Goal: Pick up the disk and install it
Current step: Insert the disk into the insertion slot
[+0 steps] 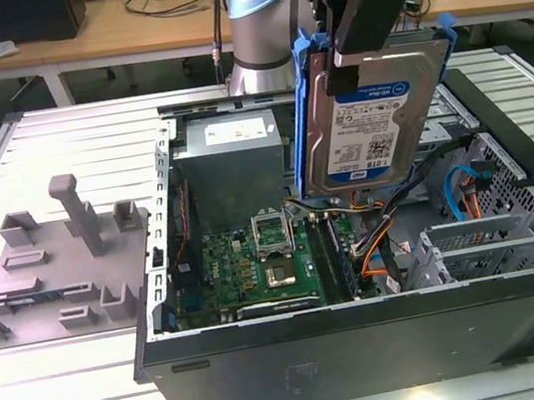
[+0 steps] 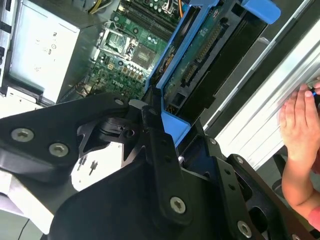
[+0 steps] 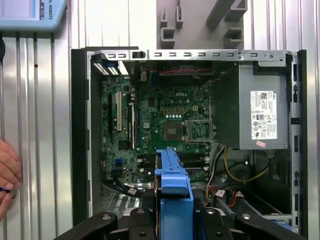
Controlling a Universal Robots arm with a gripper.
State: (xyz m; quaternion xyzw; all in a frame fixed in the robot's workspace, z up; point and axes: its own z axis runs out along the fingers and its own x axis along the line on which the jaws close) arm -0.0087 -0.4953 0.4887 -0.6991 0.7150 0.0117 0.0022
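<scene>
The disk is a silver hard drive with a blue-and-white label and bright blue side rails. It hangs upright above the open computer case, over the motherboard's edge on the exterior view's right. My gripper is shut on its upper end, one black finger lying across the label. In the second wrist view the disk shows its green circuit side between the blue rails, clamped by the gripper. In the first wrist view the disk is seen edge-on over the case, with the gripper on it.
Inside the case are a green motherboard, a grey power supply, loose cables and metal drive cages. A grey fixture plate with upright posts lies beside the case. A person's hand rests on the slatted table nearby.
</scene>
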